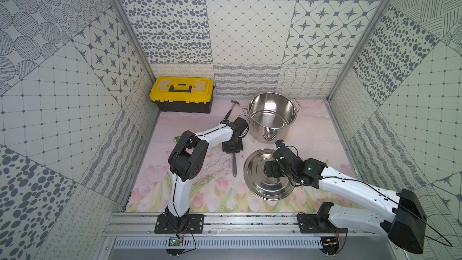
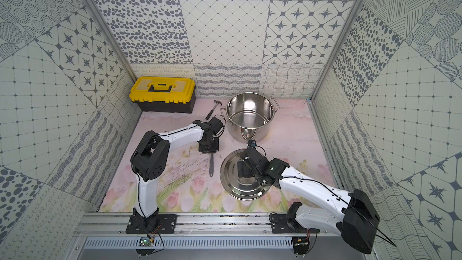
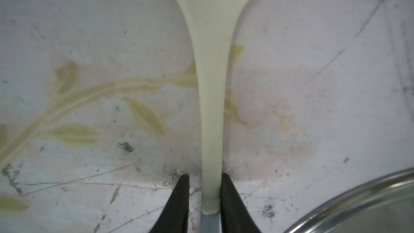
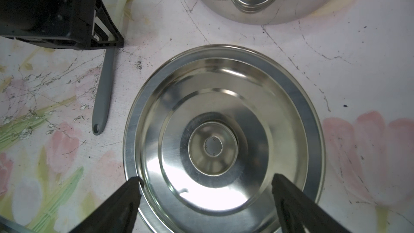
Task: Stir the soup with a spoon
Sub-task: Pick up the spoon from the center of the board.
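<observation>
The spoon [image 1: 234, 166] lies flat on the floral mat, left of the lid, its grey handle [image 4: 104, 90] pointing toward the front rail. My left gripper [image 1: 232, 150] points straight down over it. In the left wrist view the cream neck [image 3: 212, 86] runs between the black fingers, and the left gripper [image 3: 205, 176] is closing on the spoon where cream meets grey. The bowl end is cut off there. The steel pot [image 1: 272, 116] stands uncovered at the back, and no soup shows inside. My right gripper [image 4: 206, 178] hangs open above the lid, holding nothing.
A steel lid [image 1: 262, 188] lies knob up in front of the pot, its rim [image 3: 358, 198] close to the left gripper. A yellow toolbox [image 1: 182, 93] sits in the back left corner. A small hammer [image 1: 231, 110] lies between it and the pot. Patterned walls enclose three sides.
</observation>
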Controlling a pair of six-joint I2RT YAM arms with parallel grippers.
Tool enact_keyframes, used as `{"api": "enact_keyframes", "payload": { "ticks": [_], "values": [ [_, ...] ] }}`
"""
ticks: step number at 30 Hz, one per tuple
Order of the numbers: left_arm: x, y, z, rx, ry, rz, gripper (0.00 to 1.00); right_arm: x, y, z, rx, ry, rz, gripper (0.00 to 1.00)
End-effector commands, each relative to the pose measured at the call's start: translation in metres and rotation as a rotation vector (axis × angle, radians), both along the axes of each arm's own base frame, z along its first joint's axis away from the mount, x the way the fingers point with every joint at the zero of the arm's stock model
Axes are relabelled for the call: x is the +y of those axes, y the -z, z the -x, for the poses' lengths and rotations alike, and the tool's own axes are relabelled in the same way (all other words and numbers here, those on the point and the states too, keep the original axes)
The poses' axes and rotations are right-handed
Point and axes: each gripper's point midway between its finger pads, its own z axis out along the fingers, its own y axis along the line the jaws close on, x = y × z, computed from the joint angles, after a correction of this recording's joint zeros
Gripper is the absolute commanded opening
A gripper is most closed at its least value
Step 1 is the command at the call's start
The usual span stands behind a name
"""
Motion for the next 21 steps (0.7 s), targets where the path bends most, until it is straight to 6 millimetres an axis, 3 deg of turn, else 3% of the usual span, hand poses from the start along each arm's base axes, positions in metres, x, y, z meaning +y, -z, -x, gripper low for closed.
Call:
{"api": "enact_keyframes", "payload": {
  "ticks": [1, 7, 10, 15, 21],
  "values": [
    [0.007, 0.020, 0.012, 0.068, -0.005, 0.002, 0.23, 0.002, -0.019, -0.006, -0.040, 0.014, -0.033, 0.96],
    [0.004, 0.019, 0.015, 0.067, -0.016, 0.040, 0.00, 0.003, -0.026, -0.008, -0.053, 0.005, -0.027, 0.95],
    [0.009, 0.009, 0.018, 0.043, -0.047, 0.056, 0.00, 0.009, -0.037, -0.014, -0.076, -0.016, -0.027, 0.97],
    [0.017, -0.029, 0.027, -0.036, -0.096, 0.102, 0.00, 0.022, -0.062, -0.029, -0.117, -0.034, -0.033, 0.97],
    [0.021, -0.089, 0.037, -0.126, -0.140, 0.197, 0.00, 0.053, -0.099, -0.050, -0.141, -0.134, -0.168, 0.97]
  ]
}}
